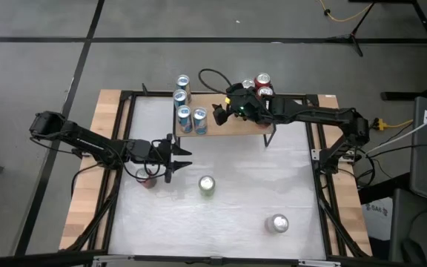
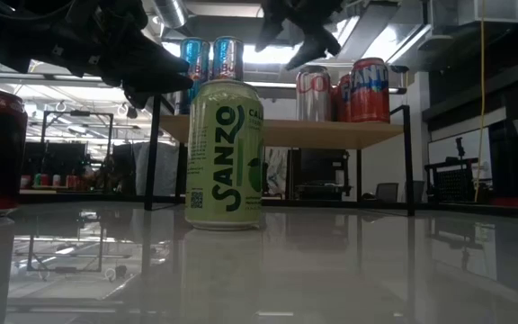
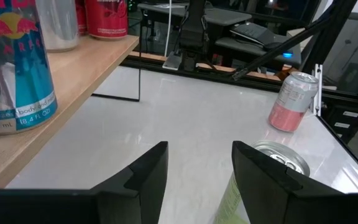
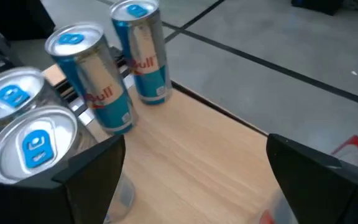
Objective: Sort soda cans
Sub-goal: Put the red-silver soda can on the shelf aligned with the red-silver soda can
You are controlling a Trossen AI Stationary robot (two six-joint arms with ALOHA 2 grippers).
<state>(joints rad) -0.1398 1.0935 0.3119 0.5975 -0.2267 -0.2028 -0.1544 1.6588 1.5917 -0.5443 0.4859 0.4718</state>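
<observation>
On the wooden shelf (image 1: 228,124) at the table's far side, several blue-and-silver soda cans (image 4: 98,81) stand at its left end and red and silver ones (image 2: 349,90) at its right. A pale green can (image 2: 226,153), a red can (image 1: 149,179) and a pink-and-silver can (image 3: 294,102) stand upright on the white tabletop. My left gripper (image 3: 197,168) hovers open above the table's left part, with nothing between its fingers; the green can's top (image 3: 281,160) lies just outside one finger. My right gripper (image 4: 194,174) hangs open over the shelf's middle, beside the blue cans.
The shelf stands on thin black legs (image 2: 410,162) with open room beneath it. A black frame (image 1: 319,170) borders the tabletop, and a black cable (image 1: 210,74) loops behind the shelf. Bare tabletop (image 1: 265,174) lies between the green can and the shelf.
</observation>
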